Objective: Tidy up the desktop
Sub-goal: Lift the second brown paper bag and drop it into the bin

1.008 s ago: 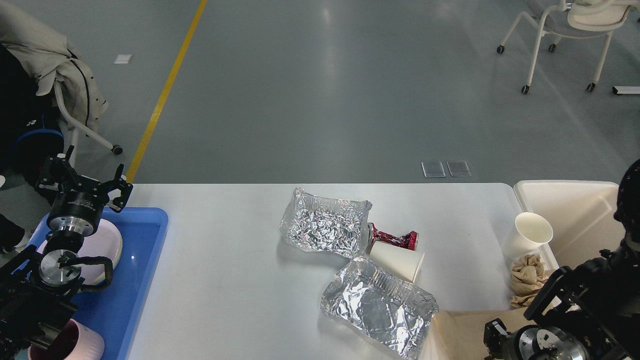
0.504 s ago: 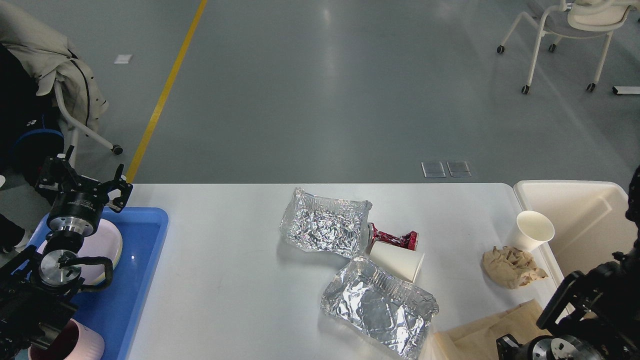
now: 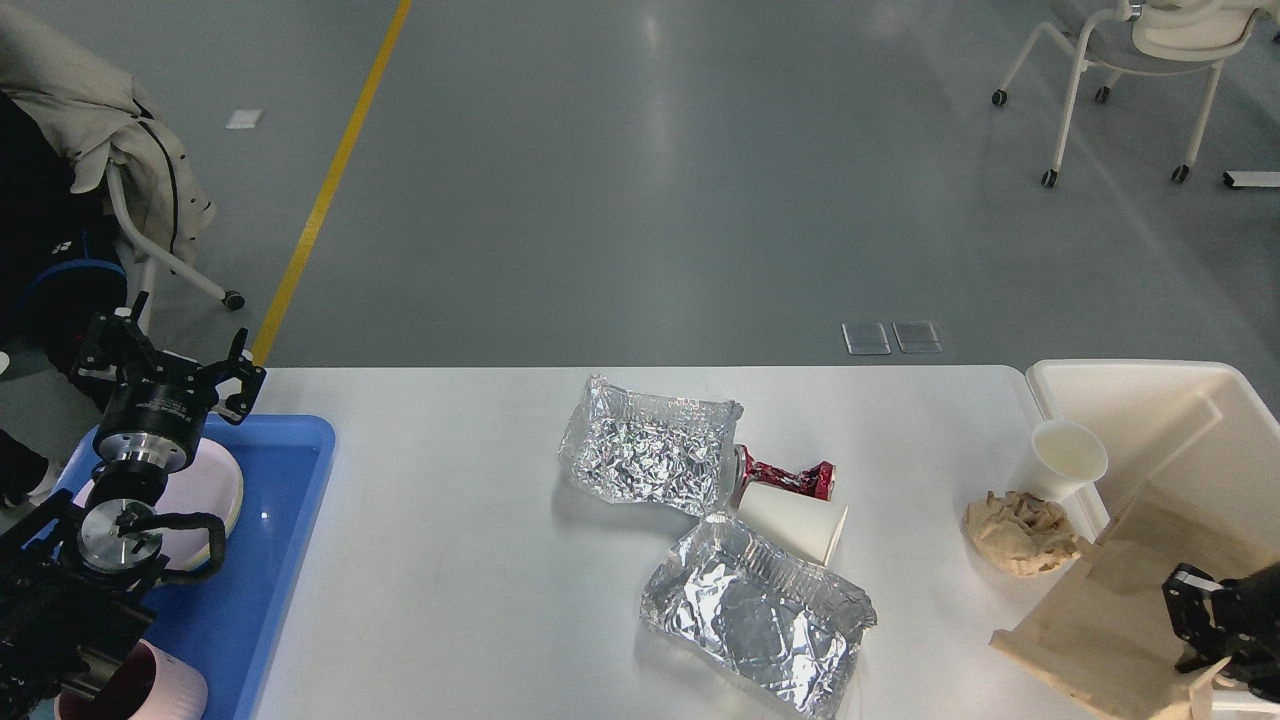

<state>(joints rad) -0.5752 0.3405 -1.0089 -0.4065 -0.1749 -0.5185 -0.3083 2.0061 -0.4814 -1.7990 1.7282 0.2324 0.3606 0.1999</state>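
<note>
the desktop (image 3: 480, 560) is not yet clear: left of the bin (image 3: 1130, 385) lie two foil trays (image 3: 650, 455), a wrapper (image 3: 790, 478), two cups (image 3: 795, 520) and a tissue (image 3: 1020, 518). our right gripper (image 3: 1205, 625) apparently grips a paper bag (image 3: 1110, 600), half cut off. our left gripper (image 3: 170, 375) is spread, empty, above the tray (image 3: 290, 500).

Legible text, labels, brands, numbers, signs: none showing. The red wrapper (image 3: 790, 475) lying on the tabletop (image 3: 480, 520) is carrying print too small and crumpled to read. The dark bag (image 3: 60, 245) at the far left is showing a small white mark, too blurred to make out. The paper cups, foil trays, blue tray and bin are showing plain, unmarked surfaces.
</note>
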